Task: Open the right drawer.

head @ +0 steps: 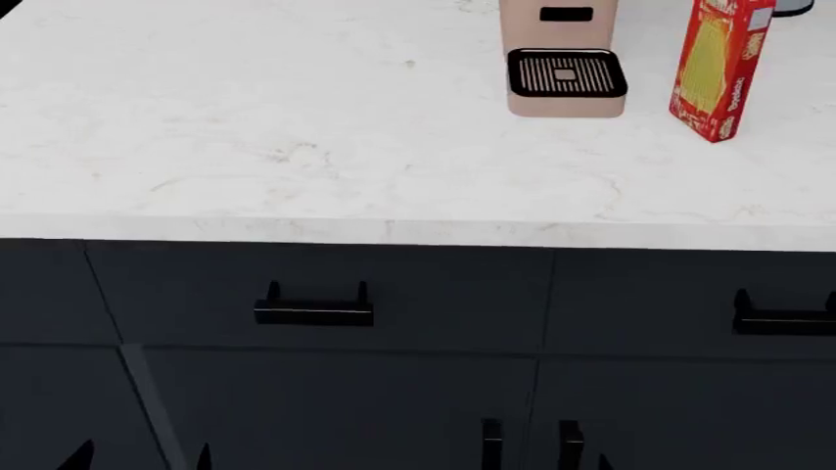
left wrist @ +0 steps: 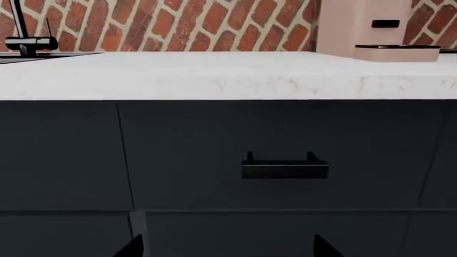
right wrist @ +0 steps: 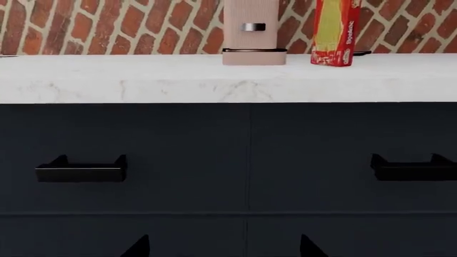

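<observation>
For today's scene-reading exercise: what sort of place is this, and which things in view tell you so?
Most likely a kitchen: a white marble-look countertop over dark navy drawers with black bar handles, a pink coffee machine, a red pasta box, and a brick backsplash.

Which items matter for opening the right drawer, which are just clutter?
Job: right drawer, its black bar handle, right gripper.
Clutter: left drawer, pink coffee machine, red pasta box, faucet.
</observation>
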